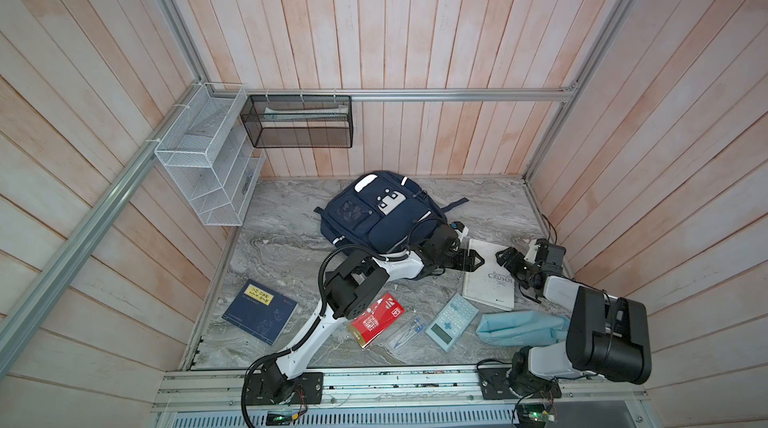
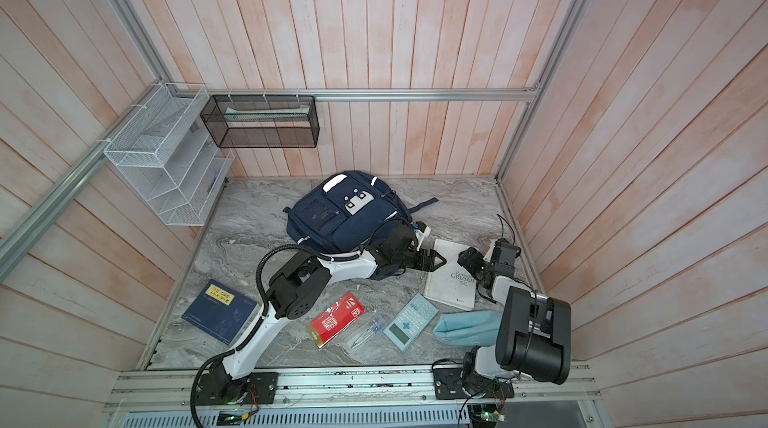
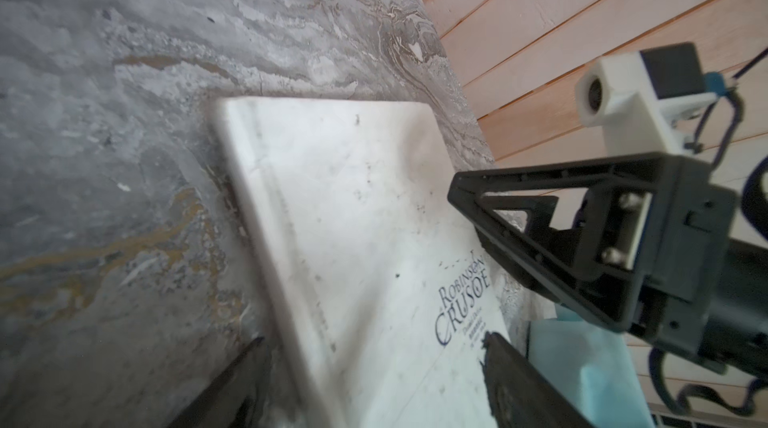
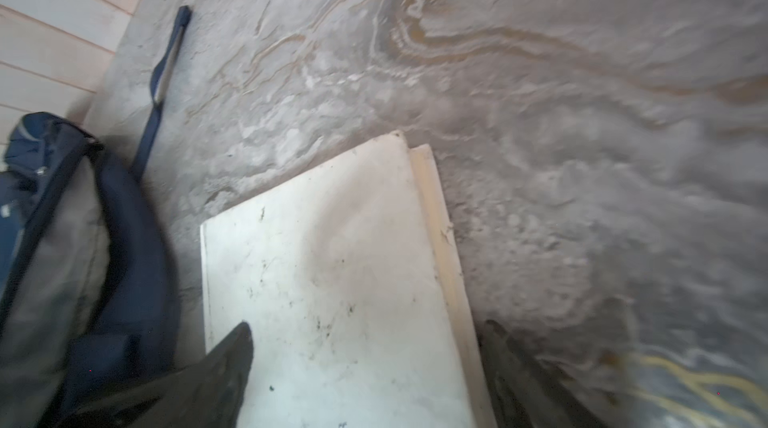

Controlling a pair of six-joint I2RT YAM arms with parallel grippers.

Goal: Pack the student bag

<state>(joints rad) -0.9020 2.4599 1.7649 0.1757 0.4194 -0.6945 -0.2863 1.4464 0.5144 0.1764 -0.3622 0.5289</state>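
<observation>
Both top views are showing the student bag (image 1: 374, 222) lying flat at back-middle of the marble table (image 1: 282, 238), pockets up, long axis running back-to-front, top end pointing at the rear wall and slightly left, one strap (image 1: 455, 204) trailing right. The left gripper (image 1: 480, 260) and right gripper (image 1: 500, 256) are facing each other over the white book (image 1: 484, 293) just right of the bag, both claws released, gripping nothing. Left wrist view is giving the Robinson Crusoe title and fingers (image 3: 511, 384) straddling the spine edge; right wrist view is showing the page edge (image 4: 442, 238) and the bag's side instead. Bare marble is lying behind the book toward the right wall; calculator (image 1: 451, 322) and blue pouch (image 1: 519, 328) are crowding its near edge
</observation>
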